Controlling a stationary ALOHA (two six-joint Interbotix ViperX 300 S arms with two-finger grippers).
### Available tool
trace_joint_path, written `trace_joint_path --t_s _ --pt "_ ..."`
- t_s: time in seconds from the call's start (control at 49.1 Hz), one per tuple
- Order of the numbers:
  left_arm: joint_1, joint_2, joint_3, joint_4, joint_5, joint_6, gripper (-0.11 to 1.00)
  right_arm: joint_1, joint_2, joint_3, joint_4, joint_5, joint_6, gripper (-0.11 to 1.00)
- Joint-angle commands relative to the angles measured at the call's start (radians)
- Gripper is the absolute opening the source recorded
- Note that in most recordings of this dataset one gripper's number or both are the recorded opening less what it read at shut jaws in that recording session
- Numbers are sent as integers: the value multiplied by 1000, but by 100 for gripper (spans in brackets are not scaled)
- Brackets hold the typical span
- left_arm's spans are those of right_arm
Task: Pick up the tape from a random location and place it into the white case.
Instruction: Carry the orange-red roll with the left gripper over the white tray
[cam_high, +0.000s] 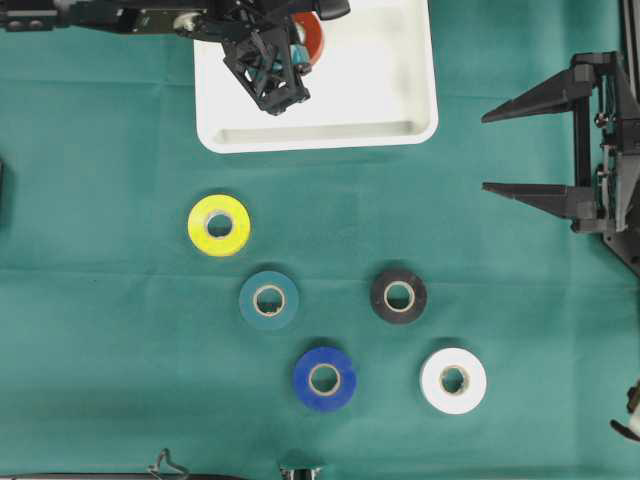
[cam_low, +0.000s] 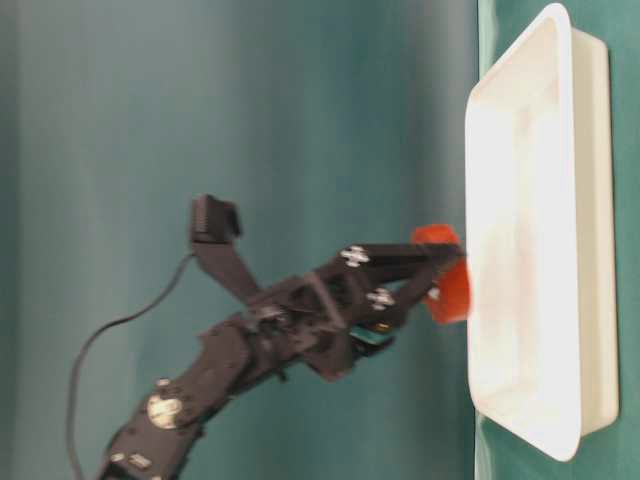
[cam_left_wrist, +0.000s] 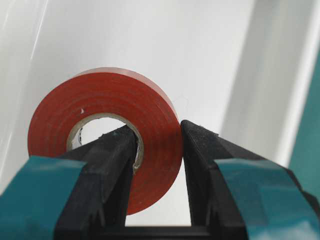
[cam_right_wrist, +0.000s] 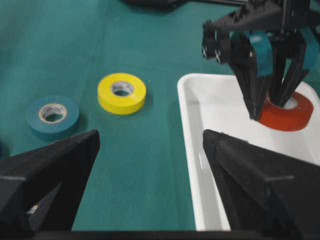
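Left hand (cam_left_wrist: 157, 150): clamped on red tape (cam_left_wrist: 107, 120), one finger through core, one outside | tape: held low over white case (cam_high: 400, 90), far left part | handling: light, stiff, smooth; wall grip suits | right hand (cam_high: 530, 150): wide, empty.

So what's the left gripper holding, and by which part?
The red tape roll, pinched through its wall: one finger inside the core hole, the other outside.

Left tool (cam_low: 440, 275) grips red tape (cam_low: 447, 287) against white case (cam_low: 590, 250).
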Motion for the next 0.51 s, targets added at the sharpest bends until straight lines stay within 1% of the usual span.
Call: trace_joint_path --t_s 0.0,0.183,0.285,0.489 --pt "-3 3 -8 -5 -26 2 23 -2 5 -25 -2 -3 0 93" --pt "-3 41 -6 -6 -58 -2 23 0 5 -23 -3 -3 0 93" --pt "-3 55 -8 -8 -72 -14 23 -2 6 -23 -3 -3 0 93" --pt "-5 75 -12 -8 -75 -21 23 -2 8 -23 -3 -3 0 93"
